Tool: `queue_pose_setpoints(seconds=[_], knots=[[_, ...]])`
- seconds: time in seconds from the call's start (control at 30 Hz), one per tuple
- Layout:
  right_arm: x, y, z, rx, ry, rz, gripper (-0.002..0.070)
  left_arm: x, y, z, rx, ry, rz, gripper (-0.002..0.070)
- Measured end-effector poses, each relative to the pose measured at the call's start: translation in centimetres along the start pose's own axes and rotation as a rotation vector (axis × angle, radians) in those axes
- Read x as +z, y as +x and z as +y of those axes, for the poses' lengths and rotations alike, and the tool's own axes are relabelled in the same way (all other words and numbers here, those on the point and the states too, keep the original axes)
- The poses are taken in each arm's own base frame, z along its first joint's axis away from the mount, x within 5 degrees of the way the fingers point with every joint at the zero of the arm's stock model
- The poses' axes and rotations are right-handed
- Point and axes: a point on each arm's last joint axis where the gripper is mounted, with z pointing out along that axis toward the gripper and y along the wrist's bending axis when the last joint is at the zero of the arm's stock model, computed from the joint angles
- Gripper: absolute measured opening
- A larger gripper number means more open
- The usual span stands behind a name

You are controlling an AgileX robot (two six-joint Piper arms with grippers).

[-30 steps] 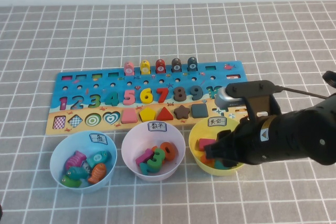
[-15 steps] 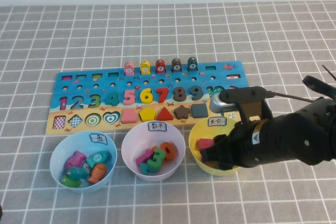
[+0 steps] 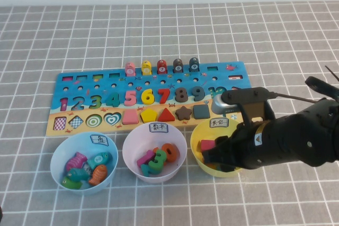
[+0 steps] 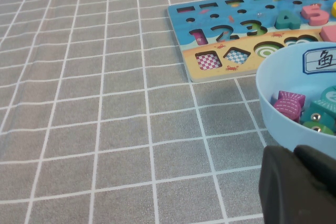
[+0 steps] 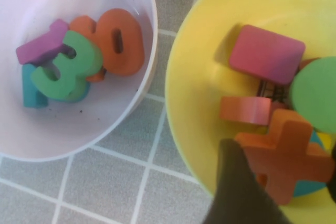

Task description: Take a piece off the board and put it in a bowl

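Note:
The orange plus-sign piece [image 5: 287, 153] lies in the yellow bowl [image 5: 191, 82] beside a pink rectangle, a green disc and other shape pieces. My right gripper [image 5: 281, 156] hangs just above it, fingers open on either side of the piece. In the high view the right gripper [image 3: 213, 154] is over the yellow bowl [image 3: 197, 133], which stands in front of the right end of the blue board [image 3: 225, 70]. My left gripper [image 4: 294, 155] is shut and empty, low over the table beside the light blue bowl [image 4: 283, 77].
The pale pink bowl [image 3: 131, 137] with numbers stands in the middle and the light blue bowl [image 3: 57, 158] with fish to its left. Pegs, numbers and several shape pieces are on the board. The grey checked cloth is bare around them.
A second ago my right gripper was higher over the yellow bowl; it has come down and drawn back slightly to the left. In the last half second nothing moved.

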Motion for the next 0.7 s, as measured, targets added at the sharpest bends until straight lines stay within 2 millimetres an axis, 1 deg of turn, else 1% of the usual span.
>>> queue_pose_setpoints(seconds=[0.2, 0.5, 0.57, 0.67, 0.7], knots=[[0.0, -0.1, -0.3, 0.003, 0.007, -0.003, 0.0354, 0.0, 0.0, 0.0, 0.000, 0.000, 0.000, 0.0002], [0.0, -0.1, -0.3, 0.003, 0.007, -0.003, 0.0357, 0.0, 0.0, 0.0, 0.000, 0.000, 0.000, 0.0002], [-0.3, -0.2, -0.3, 0.002, 0.004, -0.009, 0.0356, 0.0, 0.0, 0.0, 0.000, 0.000, 0.000, 0.0002], [-1.4, -0.5, -0.1, 0.001, -0.009, -0.036, 0.0324, 0.0, 0.0, 0.0, 0.000, 0.000, 0.000, 0.0002], [-2.0, -0.6, 0.0, 0.000, -0.014, -0.047, 0.0293, 0.0, 0.0, 0.0, 0.000, 0.000, 0.000, 0.0002]])
